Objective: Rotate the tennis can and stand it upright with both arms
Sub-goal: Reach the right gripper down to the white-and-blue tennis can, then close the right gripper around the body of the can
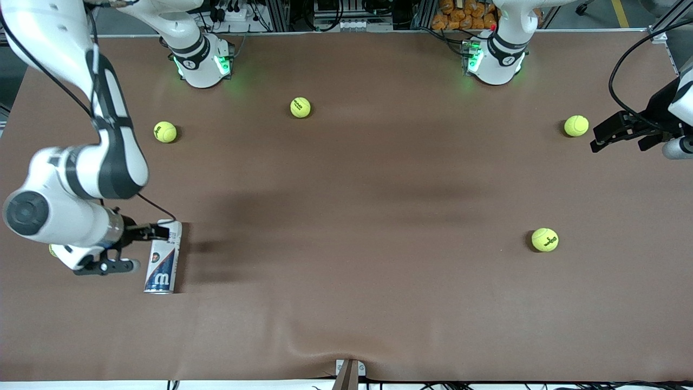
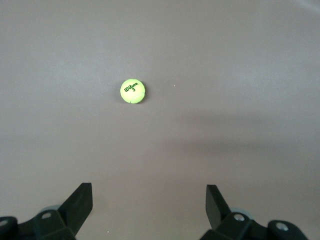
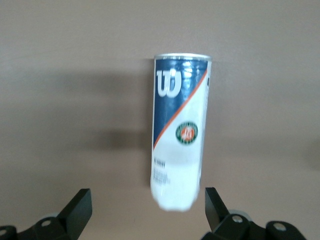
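Blue-and-white labelled clear plastic tennis can [image 1: 163,257] lies flat on brown table [image 1: 352,216]. Right claw [image 1: 132,249] released, moving above the table near its white end, not yet lined up for grasp. Left claw [image 1: 622,132] released, waits near yellow ball [image 1: 576,125].

tennis can [image 1: 163,258]: 1 | tennis balls [image 1: 300,107]: 4 in full view | arms [image 1: 81,162]: 2

- Large white "W" logo on the dark-blue part of the tennis can [image 3: 180,135] label, near the silver rim; same logo readable in the front view [image 1: 163,260].
- Round green-and-orange emblem mid-label, lettering too small to read.
- Fine print block at the white end, unreadable.
- "Wilson 3" in dark print on the tennis ball [image 2: 132,91] in the left wrist view.
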